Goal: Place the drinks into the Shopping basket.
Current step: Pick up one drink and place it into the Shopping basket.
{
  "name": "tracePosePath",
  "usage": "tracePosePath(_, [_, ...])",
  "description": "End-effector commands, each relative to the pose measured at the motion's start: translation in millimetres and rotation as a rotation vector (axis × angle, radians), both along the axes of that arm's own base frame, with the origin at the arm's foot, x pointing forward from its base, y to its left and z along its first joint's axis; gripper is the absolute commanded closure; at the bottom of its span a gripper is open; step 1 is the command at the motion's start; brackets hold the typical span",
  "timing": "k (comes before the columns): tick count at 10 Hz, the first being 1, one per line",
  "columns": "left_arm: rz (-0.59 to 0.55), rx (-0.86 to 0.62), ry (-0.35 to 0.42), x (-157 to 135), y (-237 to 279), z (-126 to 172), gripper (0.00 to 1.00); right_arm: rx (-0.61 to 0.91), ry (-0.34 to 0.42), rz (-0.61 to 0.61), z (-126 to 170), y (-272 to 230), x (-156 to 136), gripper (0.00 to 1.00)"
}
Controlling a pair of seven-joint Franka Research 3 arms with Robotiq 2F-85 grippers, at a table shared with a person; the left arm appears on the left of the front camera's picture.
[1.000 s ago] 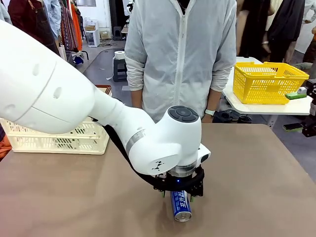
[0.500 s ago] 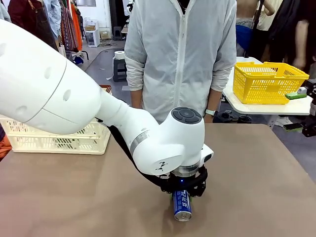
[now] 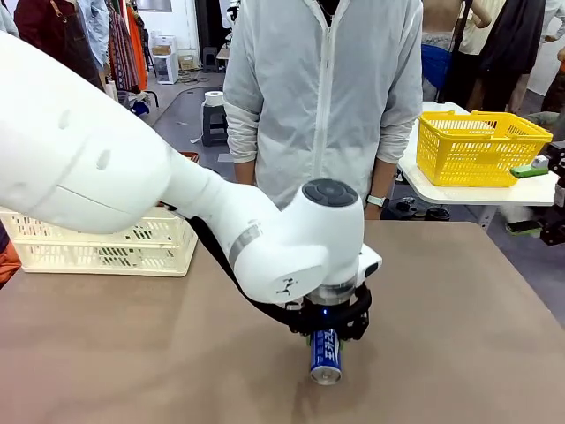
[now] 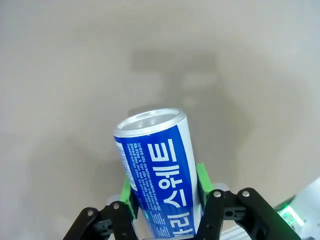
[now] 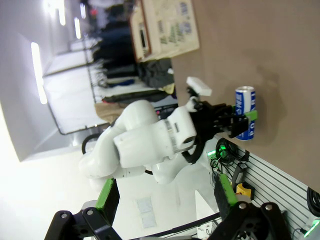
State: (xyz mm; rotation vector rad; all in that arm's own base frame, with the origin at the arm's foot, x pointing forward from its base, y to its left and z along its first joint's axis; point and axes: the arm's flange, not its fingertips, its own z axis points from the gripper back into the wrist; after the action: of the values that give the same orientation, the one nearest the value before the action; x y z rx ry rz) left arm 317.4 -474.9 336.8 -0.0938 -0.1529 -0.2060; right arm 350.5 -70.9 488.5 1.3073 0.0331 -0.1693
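Grasp geometry at the blue can. Left pincer [image 3: 326, 338], reaching down from the white left arm, has closed its green pads [image 4: 202, 176] on opposite sides of the blue drink can [image 3: 325, 357], which lies on its side near the front middle of the brown desk [image 3: 459, 309]. The can's long axis runs toward the camera in the front view, roughly at right angles to the line between the two fingers, so the grip falls across the can's narrow width, toward its far end; the nearer silver end [image 3: 325, 377] juts clear of the fingers. Whether the can has left the desk cannot be told. The can is a slim, smooth metal cylinder, blue with white lettering, likely slippery and easily dented. The Shopping basket [image 3: 115, 247], cream slotted plastic, stands well apart at the far left of the desk, partly behind the arm; the carry therefore probably runs leftward and away. Right pincer [image 5: 165, 200] hangs far to the side with its fingers spread wide and nothing between them. A person [image 3: 322, 97] in a pale jacket stands at the far edge.
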Motion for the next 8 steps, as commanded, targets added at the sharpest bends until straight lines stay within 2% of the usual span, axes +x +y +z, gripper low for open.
tracePosePath(1, [-0.105, -0.062, 0.006, -12.5, 38.5, 82.7, 1.00, -0.006, 0.010, 0.006, 2.7, -1.0, -1.4, 0.00])
tracePosePath(2, [-0.210, -0.126, 0.011, -24.8, 65.9, 147.5, 1.00, -0.006, 0.010, 0.006, 2.7, -1.0, -1.4, 0.00])
tracePosePath(3, [-0.282, -0.104, -0.026, -36.6, 89.2, 195.3, 1.00, -0.006, 0.010, 0.006, 2.7, -1.0, -1.4, 0.00])
tracePosePath(4, [-0.309, -0.089, -0.035, -46.7, 108.7, 226.3, 1.00, -0.006, 0.010, 0.006, 2.7, -1.0, -1.4, 0.00])
tracePosePath(5, [-0.344, -0.064, -0.065, -62.2, 123.0, 245.1, 1.00, -0.006, 0.010, 0.006, 2.7, -1.0, -1.4, 0.00])
tracePosePath(6, [-0.422, -0.059, -0.074, -80.9, 131.1, 251.0, 1.00, -0.006, 0.010, 0.006, 2.7, -1.0, -1.4, 0.00])
tracePosePath(8, [-0.399, -0.050, -0.168, -114.9, 150.2, 255.0, 1.00, -0.006, 0.010, 0.006, 2.7, -1.0, -1.4, 0.00])
